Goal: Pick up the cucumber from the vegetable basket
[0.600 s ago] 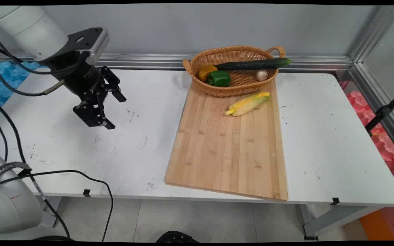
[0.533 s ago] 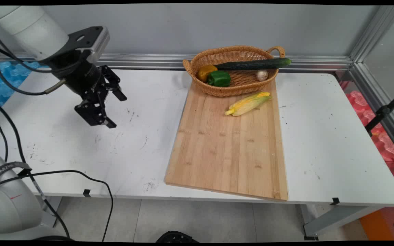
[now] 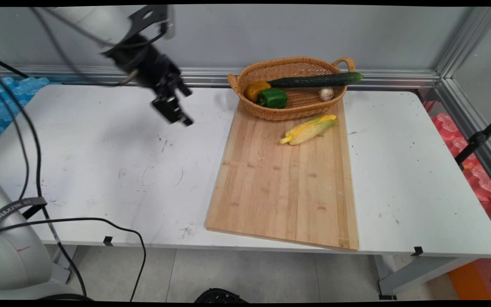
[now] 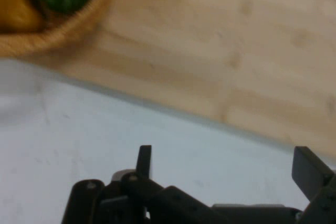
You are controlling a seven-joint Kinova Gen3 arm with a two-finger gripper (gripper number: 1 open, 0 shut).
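Gripper (image 3: 176, 111) spread and empty, in the air over the white table (image 3: 100, 170), left of the basket.
The woven basket (image 3: 290, 111) holds a yellow pepper (image 3: 255, 89), green pepper (image 3: 273, 98) and cucumber (image 3: 313, 80); corn (image 3: 309, 128) lies on the wooden board (image 3: 279, 183).

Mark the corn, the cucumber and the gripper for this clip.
corn (image 3: 309, 129), main view, middle of the husked ear.
cucumber (image 3: 316, 80), main view, mid-length of its body.
gripper (image 3: 179, 108), main view, midway between its fingertips.
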